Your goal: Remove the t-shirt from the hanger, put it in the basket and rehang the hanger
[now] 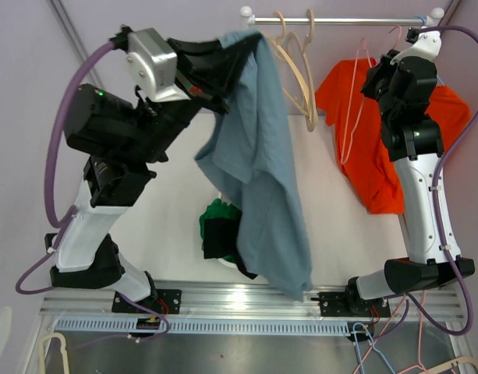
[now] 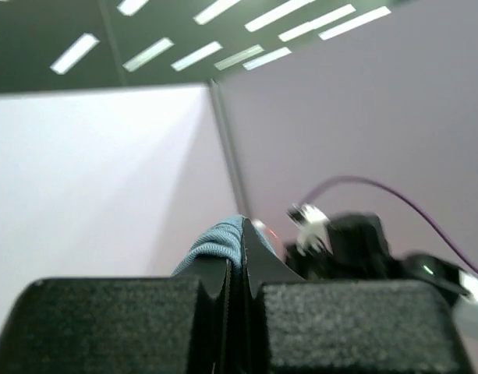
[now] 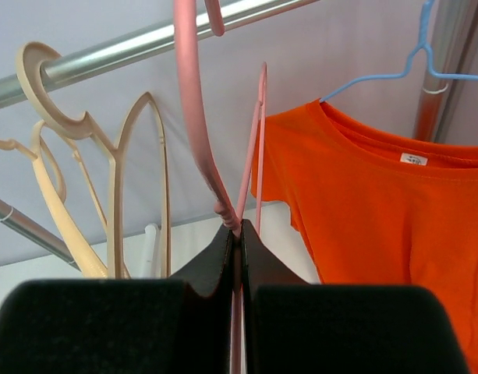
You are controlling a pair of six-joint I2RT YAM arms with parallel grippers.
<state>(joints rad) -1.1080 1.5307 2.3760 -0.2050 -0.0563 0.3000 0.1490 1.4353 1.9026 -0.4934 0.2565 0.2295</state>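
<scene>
My left gripper (image 2: 237, 269) clamped on grey-blue cotton t-shirt (image 1: 262, 171), long axis hanging straight down. Right gripper (image 3: 239, 243) pinching thin pink plastic hanger (image 3: 193, 117), well right of shirt, apart.

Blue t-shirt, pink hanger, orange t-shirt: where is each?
blue t-shirt (image 1: 258, 156), top external view, hanging body
pink hanger (image 3: 192, 109), right wrist view, curved neck
orange t-shirt (image 3: 379, 210), right wrist view, chest

Blue-grey t-shirt (image 1: 262, 156), orange shirt (image 1: 373, 183), pink hanger (image 3: 193, 117), cream hangers (image 3: 115, 202), green cloth (image 1: 220, 218)

Left gripper (image 2: 237, 261), right gripper (image 3: 239, 234) high, closed
</scene>
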